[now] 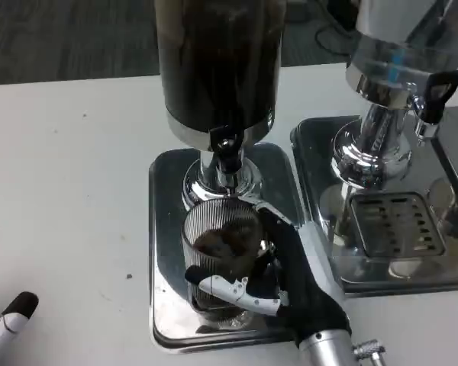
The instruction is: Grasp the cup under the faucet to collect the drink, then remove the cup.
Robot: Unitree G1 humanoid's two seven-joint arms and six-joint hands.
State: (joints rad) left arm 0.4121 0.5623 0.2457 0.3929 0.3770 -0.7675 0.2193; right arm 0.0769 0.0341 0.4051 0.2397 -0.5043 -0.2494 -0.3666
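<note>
Since the right hand (pixel 290 286) already wraps its fingers around the ribbed cup (pixel 221 255) at the lower centre of the frame, the grasp looks done. The cup stands on the shiny tray (pixel 168 229) directly below the black faucet (pixel 227 149) of the dark dispenser (pixel 217 61). Dark liquid shows inside the cup, so collecting seems to be under way or near finished; how full it is I cannot tell, nor whether drink is flowing. What is left, by my reading, is to finish filling and then take the cup out from under the faucet and off the tray. The left hand (pixel 4 324) hovers at the lower left edge above the white surface (pixel 69 168), holding nothing, its visible fingers spread.
</note>
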